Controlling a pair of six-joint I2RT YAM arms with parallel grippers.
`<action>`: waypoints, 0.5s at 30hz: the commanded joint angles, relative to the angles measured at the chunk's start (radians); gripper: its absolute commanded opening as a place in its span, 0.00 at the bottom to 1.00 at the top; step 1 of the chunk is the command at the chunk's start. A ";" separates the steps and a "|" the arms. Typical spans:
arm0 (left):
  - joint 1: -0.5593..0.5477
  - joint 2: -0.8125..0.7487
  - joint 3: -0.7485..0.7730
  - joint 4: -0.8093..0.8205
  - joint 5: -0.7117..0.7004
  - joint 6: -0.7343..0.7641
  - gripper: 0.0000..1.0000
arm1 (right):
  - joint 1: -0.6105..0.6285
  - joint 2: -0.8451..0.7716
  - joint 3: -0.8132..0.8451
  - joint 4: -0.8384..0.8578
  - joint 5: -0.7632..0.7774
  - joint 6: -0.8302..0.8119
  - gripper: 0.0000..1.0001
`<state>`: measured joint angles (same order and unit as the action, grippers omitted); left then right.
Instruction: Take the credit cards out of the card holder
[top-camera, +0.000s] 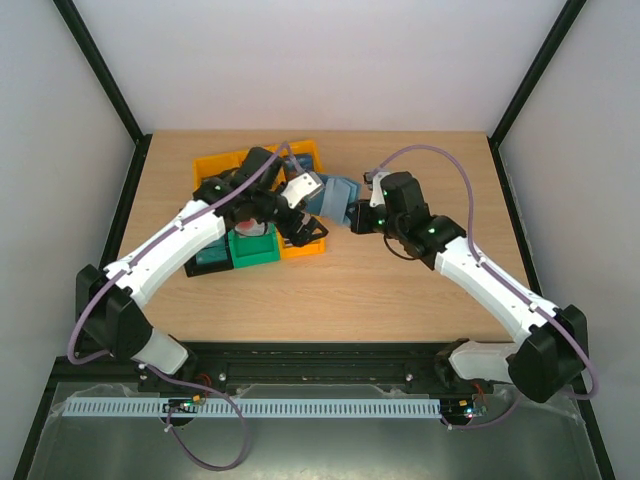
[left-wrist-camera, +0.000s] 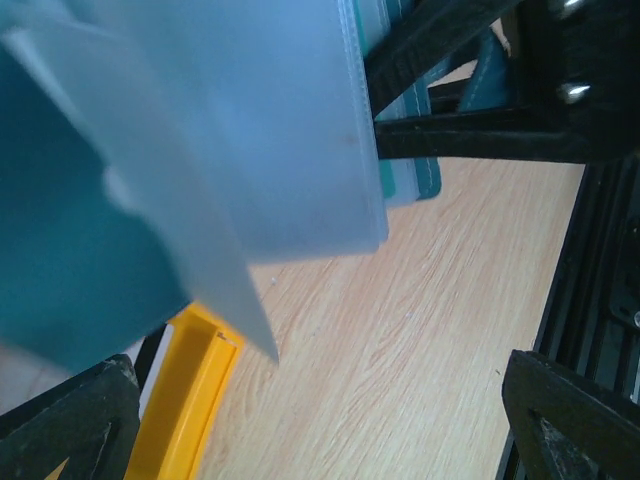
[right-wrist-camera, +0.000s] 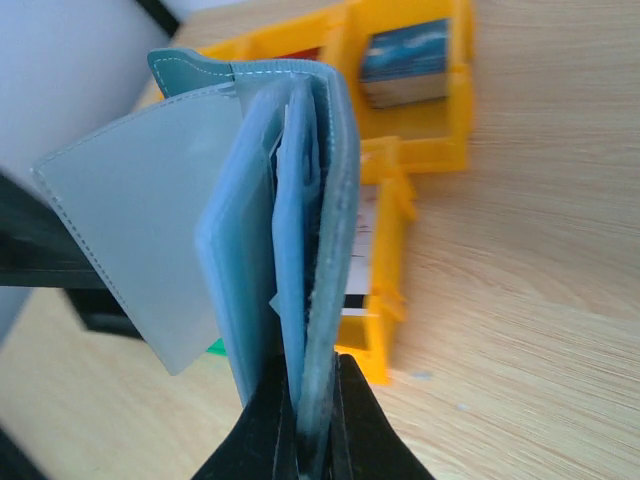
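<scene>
Bright, even light; both wrist views blur close up.

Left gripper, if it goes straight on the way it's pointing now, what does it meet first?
Most likely the card holder: its pale sleeves fan out right ahead of the open left gripper, while the right gripper pinches it. Depth is unclear, so I can't tell how near.
</scene>
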<state>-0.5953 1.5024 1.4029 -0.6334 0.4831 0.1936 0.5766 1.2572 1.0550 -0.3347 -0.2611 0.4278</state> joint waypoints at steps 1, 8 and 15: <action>-0.034 0.029 0.020 0.006 -0.062 -0.007 0.99 | 0.006 -0.051 -0.038 0.189 -0.224 0.036 0.02; -0.061 0.045 0.032 0.036 -0.201 -0.026 0.99 | 0.006 -0.063 -0.080 0.295 -0.332 0.090 0.02; -0.061 0.048 0.048 0.041 -0.252 -0.032 0.99 | 0.006 -0.090 -0.096 0.299 -0.365 0.064 0.02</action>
<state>-0.6544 1.5414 1.4113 -0.6102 0.2718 0.1726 0.5762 1.2110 0.9661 -0.1043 -0.5606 0.5018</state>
